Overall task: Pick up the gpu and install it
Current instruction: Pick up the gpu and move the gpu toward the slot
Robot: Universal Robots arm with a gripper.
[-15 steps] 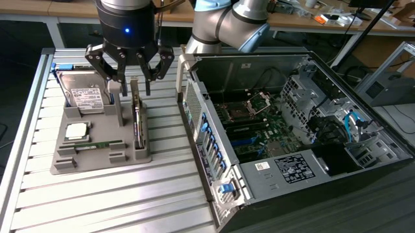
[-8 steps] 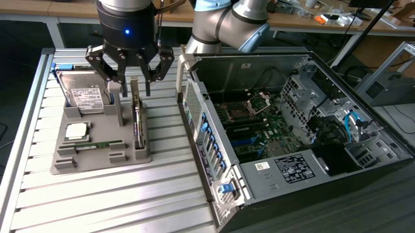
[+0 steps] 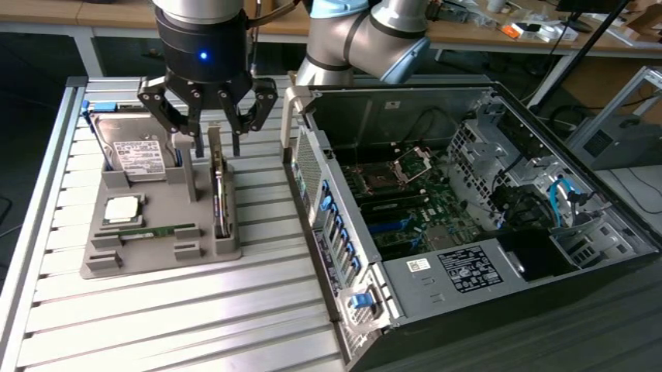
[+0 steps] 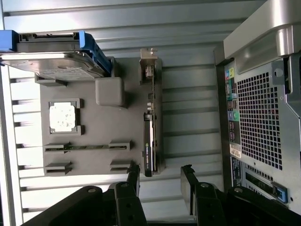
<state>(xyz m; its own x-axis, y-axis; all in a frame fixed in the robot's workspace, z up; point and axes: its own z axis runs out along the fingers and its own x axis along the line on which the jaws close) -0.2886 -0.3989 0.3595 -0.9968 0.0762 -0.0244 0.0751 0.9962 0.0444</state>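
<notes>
End effector (image 3: 215, 143) hangs in the upper left of the exterior frame, with its fingers spread wide and nothing held between them. It is just above the far end of the gpu (image 3: 220, 194); I cannot tell if it touches it. The gpu stands on its edge in a slot at the right side of the gray tray (image 3: 155, 252), on the slatted table (image 3: 155, 325). The same tray carries 1 hard drive (image 3: 129, 147), 1 processor chip (image 3: 122, 208) and 1 memory stick (image 3: 155, 230). The open computer case (image 3: 435, 201) fills the frame's right half.

Bright even light, glare on slatted table (image 3: 207, 310), dim shadow inside computer case (image 3: 414, 84).
</notes>
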